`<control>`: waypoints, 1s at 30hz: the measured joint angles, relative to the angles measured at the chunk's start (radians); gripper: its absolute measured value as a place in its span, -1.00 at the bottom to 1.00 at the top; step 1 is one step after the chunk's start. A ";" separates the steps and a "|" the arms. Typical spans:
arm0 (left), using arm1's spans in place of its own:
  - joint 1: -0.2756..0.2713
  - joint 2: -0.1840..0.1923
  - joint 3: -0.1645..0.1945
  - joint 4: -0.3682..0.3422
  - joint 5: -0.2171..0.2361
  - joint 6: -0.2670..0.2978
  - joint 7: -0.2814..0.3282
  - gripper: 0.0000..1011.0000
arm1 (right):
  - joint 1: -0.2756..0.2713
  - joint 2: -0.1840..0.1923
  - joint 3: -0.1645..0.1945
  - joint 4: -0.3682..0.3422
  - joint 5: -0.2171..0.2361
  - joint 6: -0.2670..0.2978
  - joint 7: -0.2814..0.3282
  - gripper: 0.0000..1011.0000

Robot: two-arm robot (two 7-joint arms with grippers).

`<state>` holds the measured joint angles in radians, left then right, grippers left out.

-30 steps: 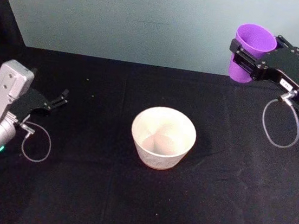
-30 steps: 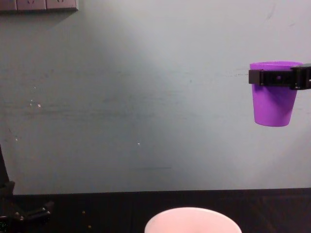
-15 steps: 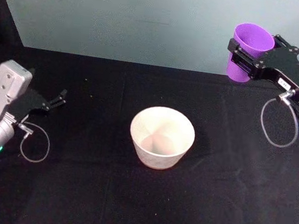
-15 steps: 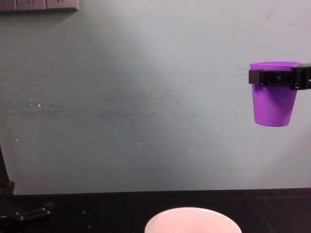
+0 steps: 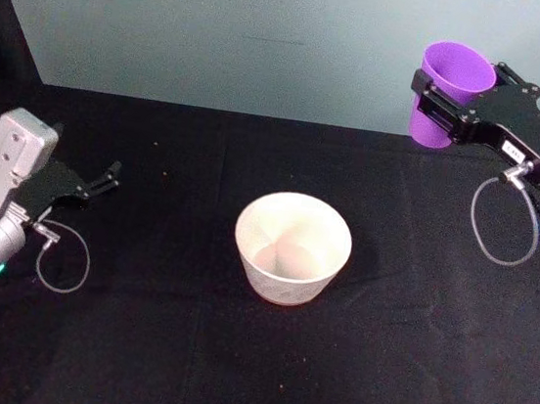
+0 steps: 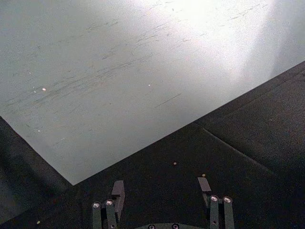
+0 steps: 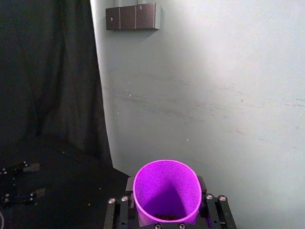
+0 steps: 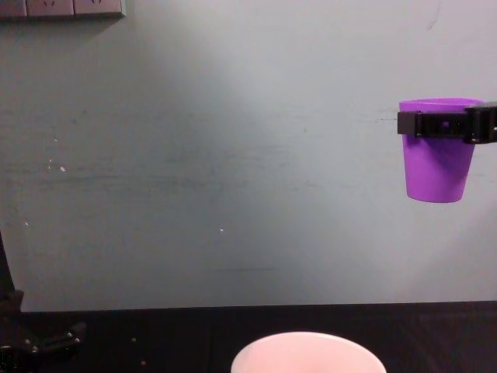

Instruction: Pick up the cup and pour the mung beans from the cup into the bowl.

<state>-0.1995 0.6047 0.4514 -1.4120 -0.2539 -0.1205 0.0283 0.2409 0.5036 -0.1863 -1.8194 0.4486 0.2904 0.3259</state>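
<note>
Right claw point(image 5: 452, 101) is gripping the cup point(image 5: 458, 69) just below its rim and holding it upright at the upper right of the head view. Mung beans point(image 7: 167, 217) are lying at the cup's bottom. The bowl point(image 5: 292, 247) is sitting mid-frame on the bench point(image 5: 229, 374), well apart from the cup. Left claw point(image 5: 105, 180) is hanging open at the left edge.

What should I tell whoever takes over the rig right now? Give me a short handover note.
Right gripper: shut on the cup, holding it upright, high above the table, right of and behind the bowl.
Left gripper: open, empty, low at the table's left.
Beans: in the cup's bottom. The bowl stands mid-table with no beans in it.
Done: cup picked up.
Left: carry the cup over the bowl, tip it and pour.
</note>
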 joint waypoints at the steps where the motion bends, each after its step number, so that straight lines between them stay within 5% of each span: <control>1: 0.000 0.000 0.000 0.000 0.000 0.000 0.000 0.98 | 0.000 0.000 0.000 0.000 0.000 0.000 0.000 0.44; 30: 0.000 0.000 0.000 0.000 0.000 0.000 0.000 0.98 | 0.000 0.000 0.000 0.000 0.000 0.000 0.000 0.44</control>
<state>-0.1995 0.6047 0.4514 -1.4120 -0.2539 -0.1206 0.0283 0.2409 0.5036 -0.1863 -1.8193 0.4485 0.2904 0.3258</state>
